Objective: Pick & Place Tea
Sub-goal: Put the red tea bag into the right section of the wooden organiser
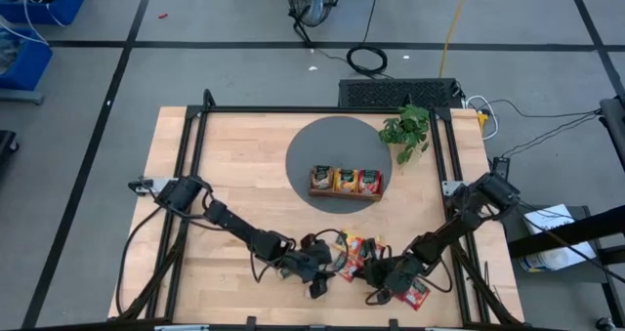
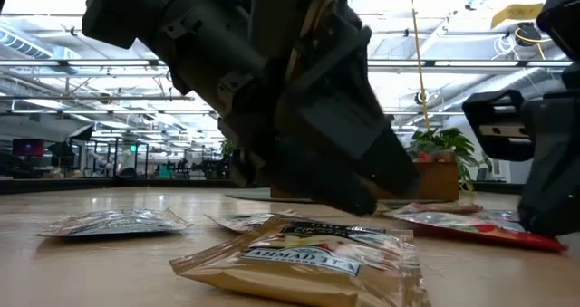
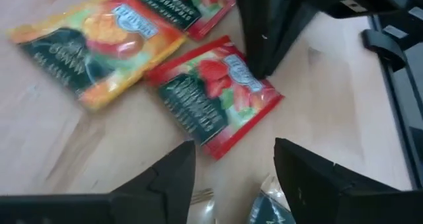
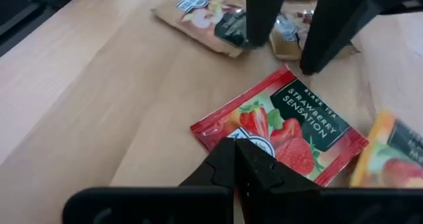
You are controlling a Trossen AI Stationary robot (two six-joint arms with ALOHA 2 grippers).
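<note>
1. Several loose tea sachets lie flat near the table's front edge, under both grippers; a red strawberry sachet sits just ahead of my left gripper, whose fingers stand apart and empty, lined up to straddle it, I judge.
2. My right gripper is pinched shut, holding nothing, its tips over the same red sachet.
3. The wooden tray, well beyond both, already holds sachets.

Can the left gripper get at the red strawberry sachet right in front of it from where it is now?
Probably yes. The left gripper is open, with the red strawberry sachet lying flat on bare wood just ahead. The right gripper's fingers stand close over it and could crowd the approach.
</note>
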